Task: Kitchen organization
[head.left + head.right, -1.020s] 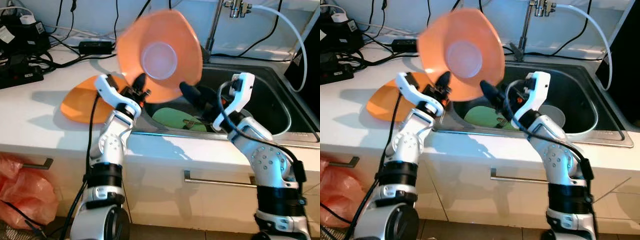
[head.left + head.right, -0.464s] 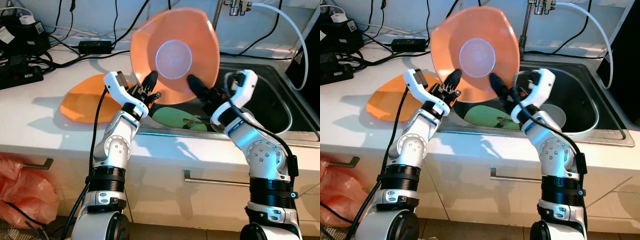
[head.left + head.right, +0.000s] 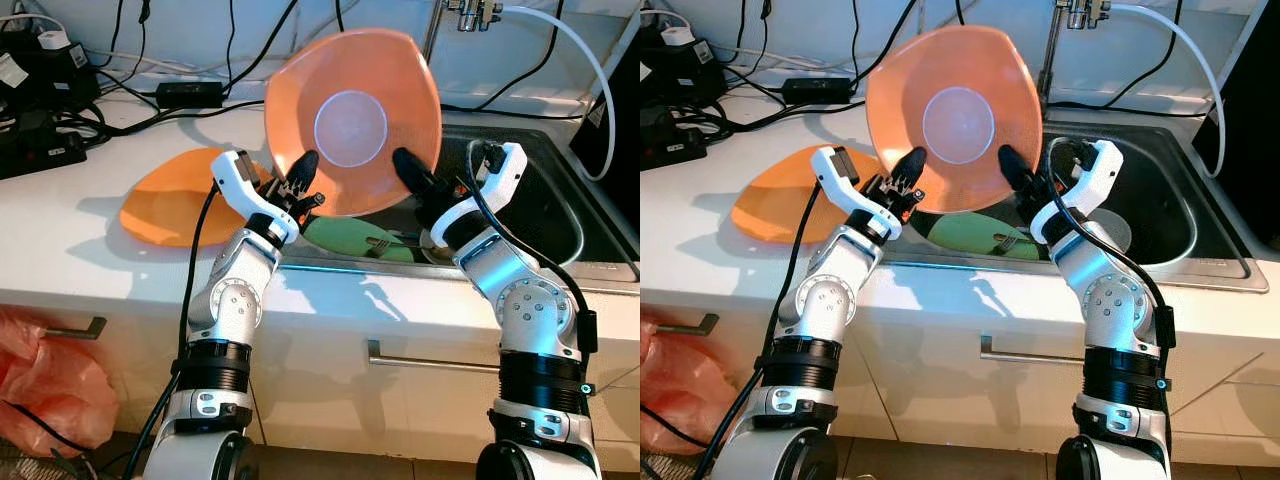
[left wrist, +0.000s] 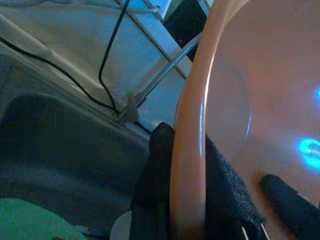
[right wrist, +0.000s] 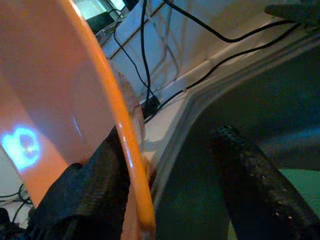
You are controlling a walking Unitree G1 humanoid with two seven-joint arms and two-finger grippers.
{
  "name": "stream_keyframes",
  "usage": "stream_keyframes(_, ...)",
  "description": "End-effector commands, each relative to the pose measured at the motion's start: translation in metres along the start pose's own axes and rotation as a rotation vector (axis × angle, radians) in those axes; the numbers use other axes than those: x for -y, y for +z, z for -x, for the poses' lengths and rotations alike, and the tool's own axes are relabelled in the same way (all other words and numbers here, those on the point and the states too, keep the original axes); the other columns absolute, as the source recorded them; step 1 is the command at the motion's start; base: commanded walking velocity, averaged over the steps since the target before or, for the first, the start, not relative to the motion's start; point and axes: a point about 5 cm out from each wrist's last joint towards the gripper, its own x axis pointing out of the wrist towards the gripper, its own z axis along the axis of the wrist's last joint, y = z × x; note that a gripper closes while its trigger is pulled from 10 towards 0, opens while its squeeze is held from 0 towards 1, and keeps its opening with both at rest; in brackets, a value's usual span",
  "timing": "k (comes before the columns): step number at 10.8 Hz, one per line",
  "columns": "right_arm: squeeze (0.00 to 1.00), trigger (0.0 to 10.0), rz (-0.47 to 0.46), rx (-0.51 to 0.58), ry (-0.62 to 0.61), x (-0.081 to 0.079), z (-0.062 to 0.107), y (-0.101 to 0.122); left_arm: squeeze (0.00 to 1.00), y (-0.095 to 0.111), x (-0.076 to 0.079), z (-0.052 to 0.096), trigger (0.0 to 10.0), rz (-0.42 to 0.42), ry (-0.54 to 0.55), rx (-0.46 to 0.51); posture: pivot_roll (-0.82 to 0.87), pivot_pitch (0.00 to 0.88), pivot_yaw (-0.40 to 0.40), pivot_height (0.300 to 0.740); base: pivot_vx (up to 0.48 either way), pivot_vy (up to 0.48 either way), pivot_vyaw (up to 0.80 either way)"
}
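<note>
Held plate: an orange plate [image 3: 352, 122] stands nearly on edge above the near-left part of the sink [image 3: 560, 215], its hollow inner face and pale centre toward the head camera, held up between both grippers.
Left gripper: the left gripper [image 3: 300, 180] sits at the plate's lower-left rim. Its wrist view shows the rim passing between the two black fingers [image 4: 225, 195], one on each face, so it is clamped on the plate.
Right gripper: the right gripper [image 3: 1015, 175] meets the plate's lower-right rim. In its wrist view one finger [image 5: 85, 195] presses the plate's face while the other stands well apart over the dark basin, so the jaws are wide and not pinching; the finger bears on the plate.
Hidden by the plate: the base of the tap [image 3: 470, 14] and part of the sink's back rim lie behind it.
Second plate: another orange plate [image 3: 175, 200] lies flat on the white counter [image 3: 60, 230], left of the left gripper; the arm covers its right edge.
Below the grippers: a green plate [image 3: 355, 238] lies in the sink, partly covered by both grippers; a fork lies on it.
Beside the right arm: a pale round dish [image 3: 1110, 228], mostly hidden.
Far left: cables and power adapters [image 3: 40, 100], cut off by the frame.
</note>
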Motion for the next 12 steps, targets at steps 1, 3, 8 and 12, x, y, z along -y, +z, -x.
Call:
stream_keyframes(1, 0.00, 0.0, -0.011, 0.011, 0.001, -0.002, -0.004, 0.003, 0.00, -0.009, 0.020, -0.004, 0.0, 0.050, -0.075, 0.007, 0.00, 0.000, 0.002, 0.740, 0.000, 0.000, 0.00)
stream_keyframes(3, 0.00, 0.0, -0.014, 0.012, -0.009, -0.001, -0.006, 0.003, 0.00, -0.013, 0.025, -0.004, 0.0, 0.061, -0.101, -0.008, 0.00, 0.000, -0.003, 0.740, 0.000, 0.000, 0.00)
stream_keyframes(8, 0.00, 0.0, -0.017, 0.016, -0.033, 0.004, -0.005, 0.004, 0.00, -0.018, 0.029, -0.006, 0.0, 0.064, -0.105, -0.019, -0.02, 0.000, -0.001, 0.740, 0.000, 0.000, 0.00)
stream_keyframes(12, 0.00, 0.0, -0.024, 0.047, -0.081, 0.010, -0.007, 0.012, 1.00, -0.018, 0.026, -0.008, 10.0, -0.013, -0.067, -0.033, -0.02, 0.000, -0.010, 0.740, 0.000, 0.000, 0.00)
